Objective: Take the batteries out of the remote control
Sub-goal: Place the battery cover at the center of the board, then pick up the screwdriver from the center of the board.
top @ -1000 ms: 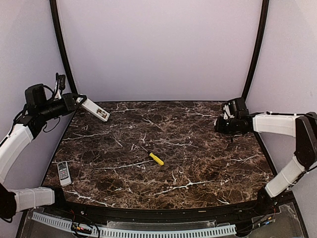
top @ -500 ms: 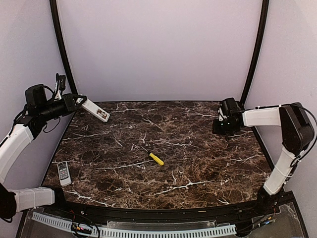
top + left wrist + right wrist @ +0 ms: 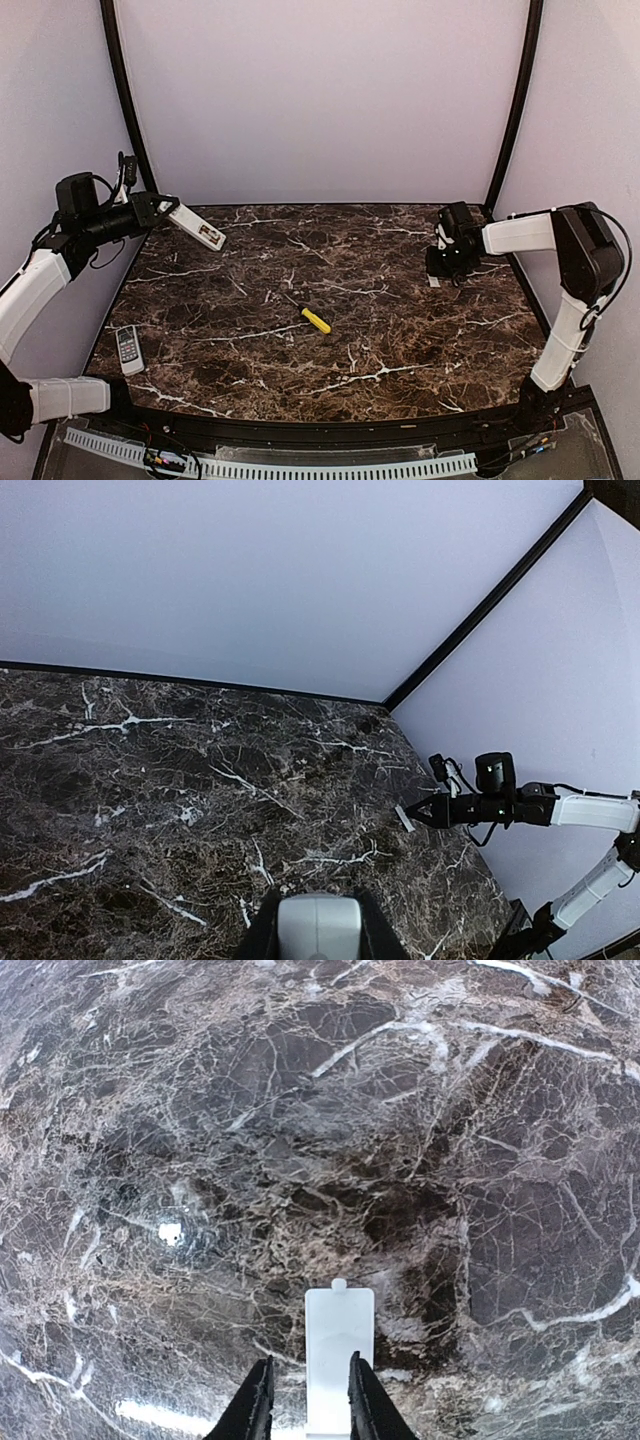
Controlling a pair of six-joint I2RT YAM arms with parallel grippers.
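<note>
My left gripper [image 3: 160, 212] holds the grey-white remote control [image 3: 196, 227] in the air over the table's back left corner. The remote's end [image 3: 318, 928] fills the gap between that gripper's fingers. A dark open compartment shows at the remote's far end. The batteries can be made out inside. At the right, my right gripper [image 3: 437, 272] points down close to the marble. A flat white battery cover [image 3: 339, 1345] lies under its slightly parted fingers [image 3: 256, 1405], with a gap on the left side. The cover [image 3: 404, 818] also shows at that gripper's tip.
A yellow-handled screwdriver [image 3: 315, 319] lies mid-table. A second small remote [image 3: 129, 348] rests near the left front edge. Purple walls close the back and both sides, with black posts [image 3: 512, 110] at the back corners.
The right gripper has swung left and down toward the marble and its jaws have parted; the white cover now shows at its tip. The left arm has barely moved.
</note>
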